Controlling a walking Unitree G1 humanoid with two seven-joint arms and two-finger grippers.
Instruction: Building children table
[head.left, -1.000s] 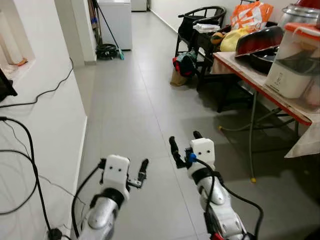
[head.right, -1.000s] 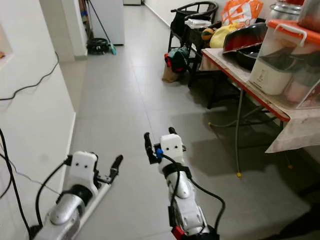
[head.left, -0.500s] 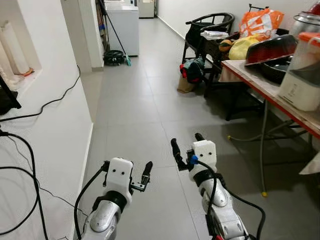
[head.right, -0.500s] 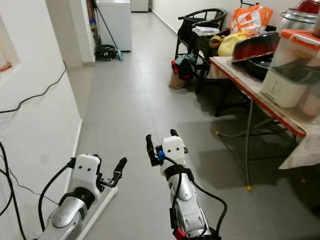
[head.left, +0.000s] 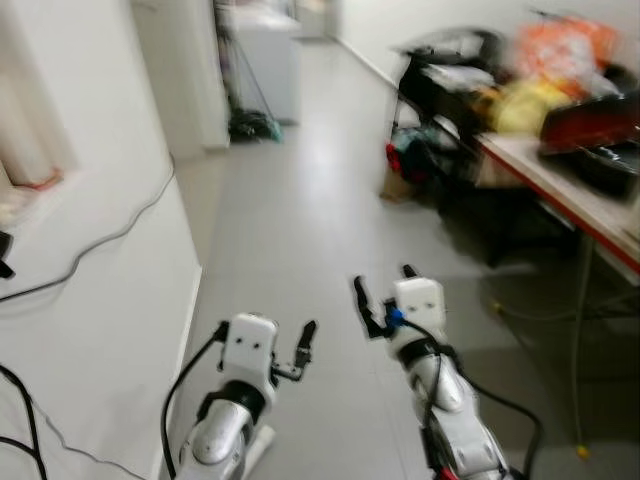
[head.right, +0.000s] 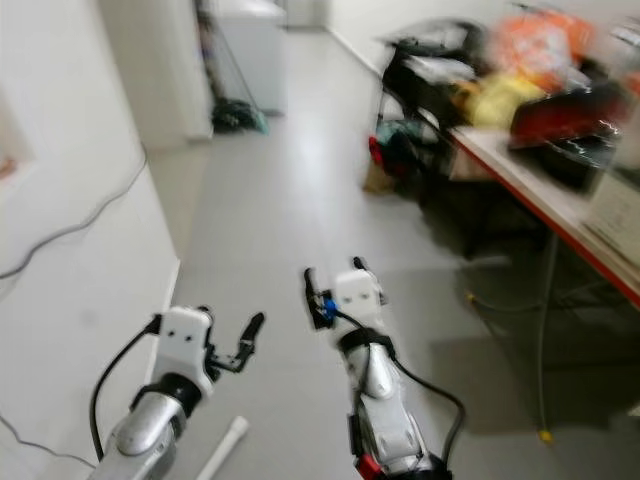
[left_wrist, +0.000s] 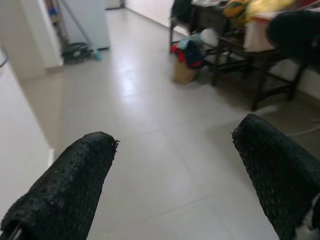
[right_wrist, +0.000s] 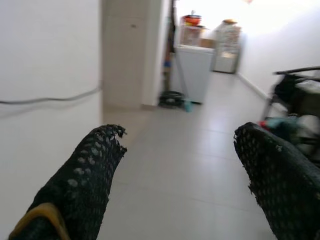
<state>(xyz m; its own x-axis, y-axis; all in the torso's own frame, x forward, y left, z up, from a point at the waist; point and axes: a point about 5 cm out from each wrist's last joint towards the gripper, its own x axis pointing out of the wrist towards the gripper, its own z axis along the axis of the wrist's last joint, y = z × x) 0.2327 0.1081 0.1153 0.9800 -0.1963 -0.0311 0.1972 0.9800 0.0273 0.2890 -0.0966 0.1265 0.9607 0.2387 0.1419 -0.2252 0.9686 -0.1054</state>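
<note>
- Table (head.left: 560, 185) with red edge stands blurred along the hallway's right side, piled with clutter.
- Left gripper (head.left: 262, 347) fingers spread, empty, above grey floor (head.left: 290, 230).
- Right gripper (head.left: 383, 293) likewise gaping, empty.

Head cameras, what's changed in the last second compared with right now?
The whole view has swung and blurred, so the camera moved with the robot; that is no shift of the furniture. A white tube on the floor is still in view by the wall. The left gripper and right gripper stay raised ahead, open and empty, and the table remains on the right.
</note>
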